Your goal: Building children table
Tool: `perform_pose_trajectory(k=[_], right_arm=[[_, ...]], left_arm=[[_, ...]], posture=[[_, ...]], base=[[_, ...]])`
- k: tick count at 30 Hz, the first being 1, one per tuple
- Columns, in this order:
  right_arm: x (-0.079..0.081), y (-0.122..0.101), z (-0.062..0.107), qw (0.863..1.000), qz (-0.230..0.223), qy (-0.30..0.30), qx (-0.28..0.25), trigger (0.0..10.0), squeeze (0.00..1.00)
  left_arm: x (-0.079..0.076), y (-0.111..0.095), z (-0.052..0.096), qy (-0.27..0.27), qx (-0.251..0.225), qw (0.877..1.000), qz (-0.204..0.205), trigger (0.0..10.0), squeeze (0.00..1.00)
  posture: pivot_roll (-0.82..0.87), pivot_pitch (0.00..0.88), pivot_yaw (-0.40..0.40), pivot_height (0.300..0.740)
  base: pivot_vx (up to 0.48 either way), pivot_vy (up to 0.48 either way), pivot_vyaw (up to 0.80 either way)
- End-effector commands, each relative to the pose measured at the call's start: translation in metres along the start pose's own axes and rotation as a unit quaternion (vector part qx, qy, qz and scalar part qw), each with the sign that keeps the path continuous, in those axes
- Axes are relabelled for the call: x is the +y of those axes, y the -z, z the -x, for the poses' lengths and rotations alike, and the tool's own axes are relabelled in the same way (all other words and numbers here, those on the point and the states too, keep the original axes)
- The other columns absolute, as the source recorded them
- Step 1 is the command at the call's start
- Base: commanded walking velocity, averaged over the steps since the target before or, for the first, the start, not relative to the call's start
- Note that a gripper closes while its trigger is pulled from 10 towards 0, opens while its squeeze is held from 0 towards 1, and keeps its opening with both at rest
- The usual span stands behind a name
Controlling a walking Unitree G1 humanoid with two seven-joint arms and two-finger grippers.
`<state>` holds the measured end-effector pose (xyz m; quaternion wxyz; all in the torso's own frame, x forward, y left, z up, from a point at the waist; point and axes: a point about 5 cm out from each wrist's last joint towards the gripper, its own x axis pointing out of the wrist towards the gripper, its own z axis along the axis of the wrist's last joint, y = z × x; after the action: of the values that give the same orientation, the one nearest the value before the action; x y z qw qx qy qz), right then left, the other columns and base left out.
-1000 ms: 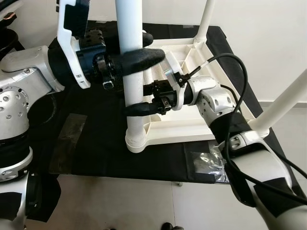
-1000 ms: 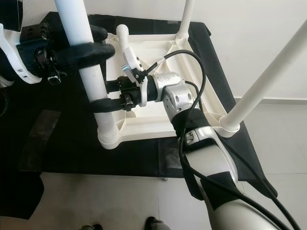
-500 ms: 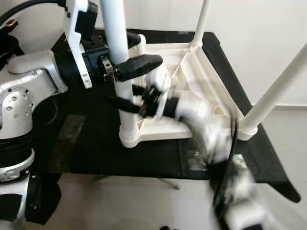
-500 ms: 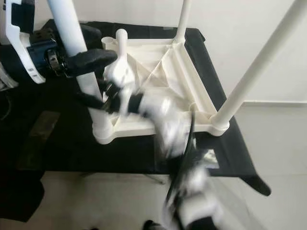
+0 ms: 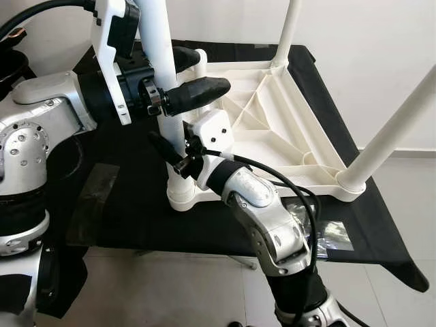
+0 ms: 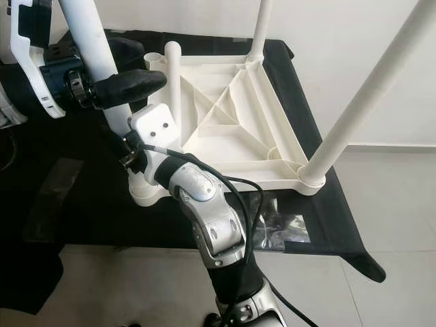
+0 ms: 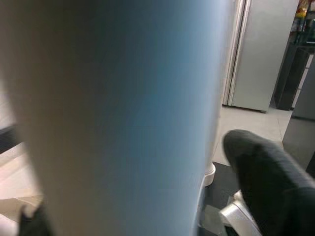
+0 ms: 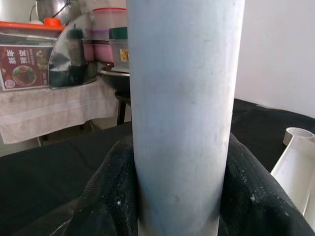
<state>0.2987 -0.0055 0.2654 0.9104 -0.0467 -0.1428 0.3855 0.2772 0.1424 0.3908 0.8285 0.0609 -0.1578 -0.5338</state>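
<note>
A white plastic table (image 5: 272,116) lies upside down on a black-covered bench (image 5: 129,204), its ribbed underside facing up. 3 long white legs stand in its corner sockets: 1 at the near left corner (image 5: 163,88), 1 at the far right (image 5: 289,30) and 1 at the near right (image 5: 395,133). A 4th white leg lies loose on the underside, and the far left socket is empty. Both hands are on the near left leg. The left hand (image 5: 187,75) is around it high up, its 2 black fingers (image 5: 197,92) open around the tube, 1 on each side. The right hand (image 5: 170,153) holds the same leg lower down, just above the socket; in the right wrist view its 2 black fingers (image 8: 103,196) press against both sides of the leg (image 8: 182,113). The right arm reaches up from below and bends across the bench's front edge. A crumpled clear plastic bag (image 6: 276,228) lies on the bench near the table's front edge. A grey strip of tape (image 5: 92,204) sits on the cloth at the left.
</note>
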Motion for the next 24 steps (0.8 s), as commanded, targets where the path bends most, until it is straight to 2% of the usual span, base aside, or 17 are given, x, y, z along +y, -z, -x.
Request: perform_pose_trajectory(k=[1, 7, 8, 9, 12, 18, 21, 22, 23, 24], right_arm=[[-0.012, 0.043, 0.007, 0.991, -0.026, 0.063, 0.116, 0.0, 0.00], [-0.010, 0.038, 0.010, 0.990, -0.025, 0.076, 0.113, 0.0, 0.00], [-0.010, 0.033, 0.009, 0.992, -0.023, 0.072, 0.105, 6.4, 0.00], [-0.012, 0.029, 0.007, 0.993, -0.018, 0.063, 0.095, 10.0, 0.00], [-0.020, 0.018, 0.002, 0.996, -0.006, 0.045, 0.075, 10.0, 0.00], [-0.025, 0.013, -0.001, 0.997, -0.006, 0.036, 0.069, 10.0, 0.00], [-0.030, 0.006, -0.004, 0.998, -0.016, 0.002, 0.055, 10.0, 0.00], [-0.034, 0.001, -0.006, 0.997, -0.021, -0.058, 0.039, 10.0, 1.00], [-0.040, -0.004, -0.008, 0.994, -0.015, -0.107, 0.026, 10.0, 1.00], [-0.040, -0.004, -0.008, 0.994, -0.015, -0.107, 0.026, 10.0, 1.00]], left_arm=[[-0.016, 0.001, -0.010, 0.064, 0.007, 0.998, 0.002, 0.0, 0.00], [-0.016, 0.001, -0.010, 0.071, 0.008, 0.997, 0.004, 0.0, 0.00], [-0.017, 0.002, -0.011, 0.072, 0.009, 0.997, 0.004, 0.0, 0.00], [-0.017, 0.002, -0.011, 0.073, 0.009, 0.997, 0.004, 0.0, 0.00], [-0.017, 0.002, -0.011, 0.073, 0.008, 0.997, 0.003, 0.0, 0.00], [-0.017, 0.002, -0.011, 0.074, 0.008, 0.997, 0.003, 0.0, 0.00], [-0.017, 0.002, -0.011, 0.076, 0.009, 0.997, 0.001, 0.0, 0.00], [-0.017, 0.002, -0.011, 0.078, 0.009, 0.997, 0.001, 0.0, 0.00], [-0.018, 0.001, -0.011, 0.080, 0.009, 0.997, 0.000, 0.0, 0.00], [-0.018, 0.001, -0.011, 0.080, 0.009, 0.997, 0.000, 0.0, 0.00]], posture=[[0.05, 0.257, -0.044, 0.740], [0.05, 0.256, -0.040, 0.740], [0.05, 0.255, -0.040, 0.740], [0.04, 0.254, -0.042, 0.740], [0.03, 0.251, -0.041, 0.740], [0.04, 0.250, -0.038, 0.740], [0.04, 0.247, -0.035, 0.740], [0.04, 0.245, -0.034, 0.740], [0.04, 0.243, -0.032, 0.740], [0.04, 0.243, -0.032, 0.740]], base=[[0.000, 0.000, 0.00], [0.000, 0.000, 0.00], [0.000, 0.000, 0.00], [0.000, 0.000, 0.00], [0.000, 0.000, 0.00], [0.000, 0.000, 0.00], [0.000, 0.000, 0.00], [0.000, 0.000, 0.00], [0.000, 0.000, 0.00], [0.000, 0.000, 0.00]])
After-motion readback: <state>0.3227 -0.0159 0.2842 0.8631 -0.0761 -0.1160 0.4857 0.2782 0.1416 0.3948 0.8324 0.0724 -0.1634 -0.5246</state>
